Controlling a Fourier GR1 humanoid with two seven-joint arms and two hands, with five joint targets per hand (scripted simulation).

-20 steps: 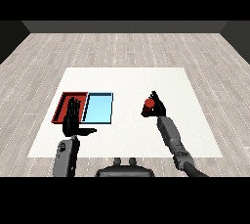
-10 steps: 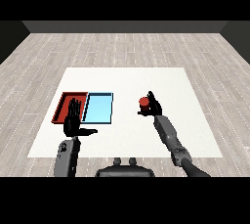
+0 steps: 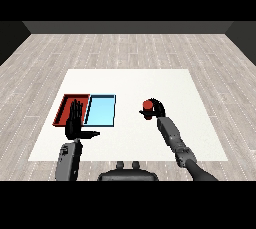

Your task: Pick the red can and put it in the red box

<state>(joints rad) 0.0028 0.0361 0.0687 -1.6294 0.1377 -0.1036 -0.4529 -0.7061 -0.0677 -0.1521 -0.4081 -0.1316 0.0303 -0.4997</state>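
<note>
My right hand [image 3: 156,109] fingers curl round the red can [image 3: 147,105], standing about where it was a moment before, its middle crossed by the thumb, while my left hand [image 3: 75,121], fingers straight, partly covers the red tray [image 3: 66,104] on the worktop [image 3: 130,80].

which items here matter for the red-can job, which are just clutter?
Job:
- red can, held in the right hand
- red tray, the target

Not involved:
- light blue tray, beside the red one
- left hand, open, holding nothing, over the red tray's near edge
</note>
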